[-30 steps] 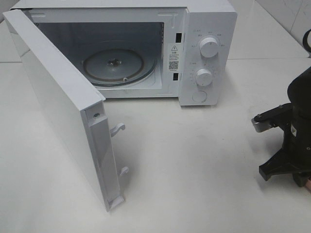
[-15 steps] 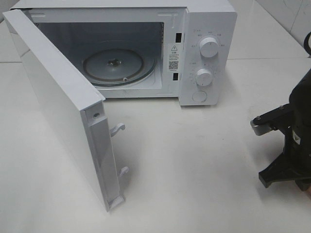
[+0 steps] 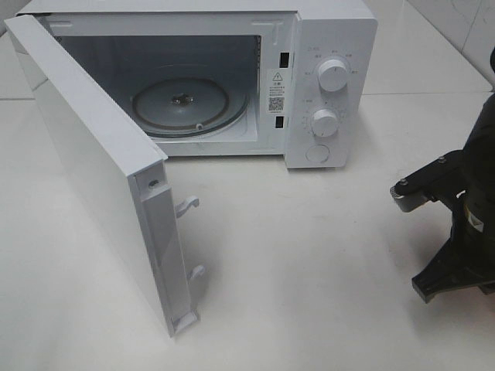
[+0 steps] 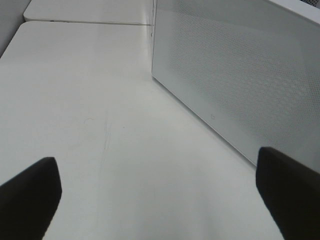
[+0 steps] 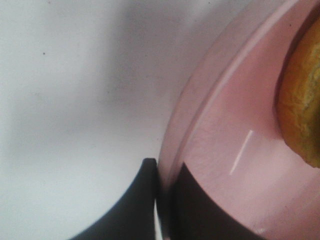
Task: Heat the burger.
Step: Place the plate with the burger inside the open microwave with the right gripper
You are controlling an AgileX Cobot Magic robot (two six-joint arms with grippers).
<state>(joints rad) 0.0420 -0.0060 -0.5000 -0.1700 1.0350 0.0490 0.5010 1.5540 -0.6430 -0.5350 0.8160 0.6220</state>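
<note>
White microwave, door swung wide open; glass turntable inside cavity; black right arm well right of microwave.

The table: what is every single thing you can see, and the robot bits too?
table: one, white, under everything
microwave: one, white, at the back
door: one, white, swung open on the left
turntable: one, clear glass, inside the microwave
knobs: two, white, on the microwave's right panel
plate: one, pink, rim pinched by the right tool
burger: one, golden-brown, on the plate, only an edge shows
left tool: one, black, open, beside the door
right tool: one, black, shut on the plate
</note>
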